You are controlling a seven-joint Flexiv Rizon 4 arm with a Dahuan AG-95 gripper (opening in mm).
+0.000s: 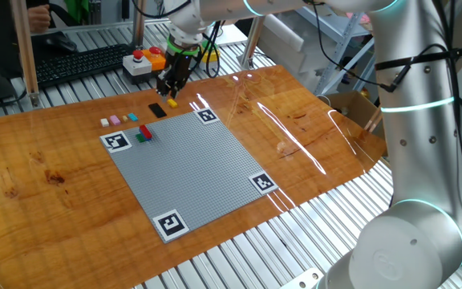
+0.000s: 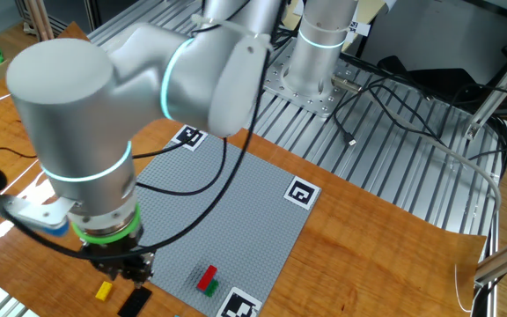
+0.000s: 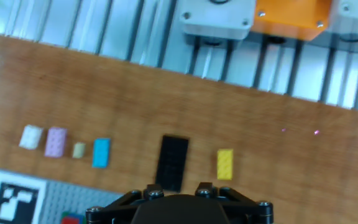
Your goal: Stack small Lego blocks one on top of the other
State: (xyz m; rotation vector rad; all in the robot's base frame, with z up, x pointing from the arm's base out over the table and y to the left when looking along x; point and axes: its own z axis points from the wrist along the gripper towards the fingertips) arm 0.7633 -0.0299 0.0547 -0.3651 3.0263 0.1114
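One small stack looks made: a red brick (image 2: 208, 274) sits on a green brick (image 2: 207, 285) on the grey baseplate (image 1: 191, 164), near the plate corner closest to the white brick. Whether the two are pressed fully together I cannot tell.

The other bricks lie loose in a row on the wooden surface (image 1: 46, 160), just off the plate edge. In the hand view the black brick (image 3: 172, 162) is almost straight ahead of the fingers (image 3: 179, 190), the yellow brick (image 3: 225, 164) just to one side of it, and the blue brick (image 3: 101, 152), a small pale brick (image 3: 79, 150), the pink brick (image 3: 56, 141) and the white brick (image 3: 31, 137) trail off to the other side. None is stacked, so I judge most of the task is left.

The fingers hang above the black and yellow bricks, touching neither. They seem to hold nothing, but how far apart they stand I cannot tell.

Beyond the surface's far edge, past the bricks, stand a red button (image 1: 139, 56) and an orange button box (image 3: 293, 15) on a ribbed metal bench (image 1: 103, 48). A keyboard (image 1: 79, 62) lies further back, and cables (image 2: 394, 97) trail beside the arm's base.
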